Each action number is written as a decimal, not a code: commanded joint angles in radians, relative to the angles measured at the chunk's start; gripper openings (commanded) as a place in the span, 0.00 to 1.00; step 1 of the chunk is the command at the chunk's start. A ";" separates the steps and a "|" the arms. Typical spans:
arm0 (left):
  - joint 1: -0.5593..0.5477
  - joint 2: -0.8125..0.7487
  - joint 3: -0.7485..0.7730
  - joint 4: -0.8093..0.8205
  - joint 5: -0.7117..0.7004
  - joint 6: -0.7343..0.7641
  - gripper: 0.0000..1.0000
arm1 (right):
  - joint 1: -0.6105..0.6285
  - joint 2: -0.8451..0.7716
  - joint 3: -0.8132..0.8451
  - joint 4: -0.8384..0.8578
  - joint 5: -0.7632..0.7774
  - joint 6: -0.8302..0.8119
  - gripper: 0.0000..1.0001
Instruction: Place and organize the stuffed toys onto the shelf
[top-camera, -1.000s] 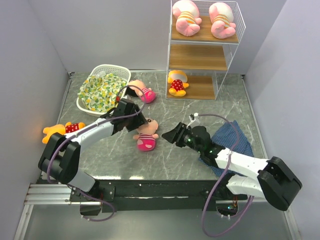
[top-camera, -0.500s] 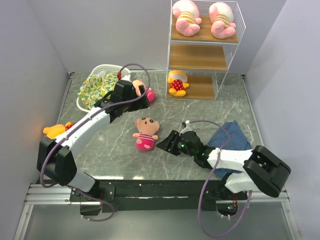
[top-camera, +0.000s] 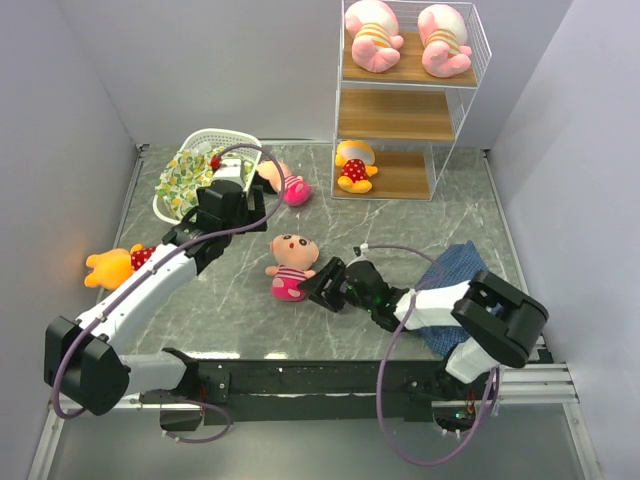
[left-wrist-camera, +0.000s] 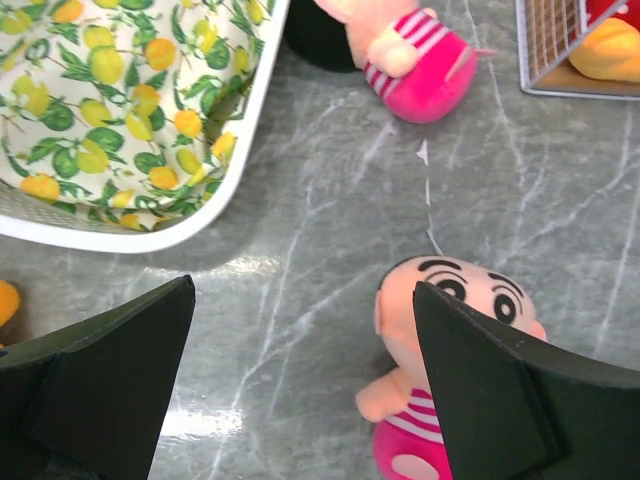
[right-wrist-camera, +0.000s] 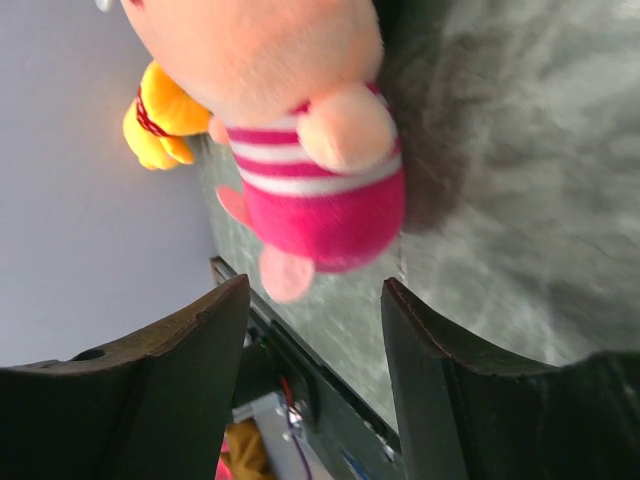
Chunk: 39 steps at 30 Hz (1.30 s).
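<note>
right gripper: partly open, nothing in it, low over the table
doll: face-up just ahead of its fingertips, not between them
left gripper: wide apart, empty
second doll: just ahead of the left gripper, by the basket
shelf: well beyond both grippers, piglets up top, bear on the bottom board

Bright, even overhead light with soft shadows. White glare marks the grey surface in the left wrist view. Right wrist view is blurred, the close doll out of focus.
</note>
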 joint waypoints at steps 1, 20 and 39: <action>-0.001 -0.029 0.013 0.057 -0.068 0.042 0.96 | 0.008 0.077 0.078 0.095 0.020 0.042 0.62; -0.012 -0.050 0.004 0.055 -0.074 0.071 0.96 | 0.044 0.193 0.153 0.068 0.038 0.073 0.65; -0.025 -0.050 -0.001 0.051 -0.114 0.080 0.96 | -0.017 -0.141 0.157 -0.038 0.127 -0.353 0.00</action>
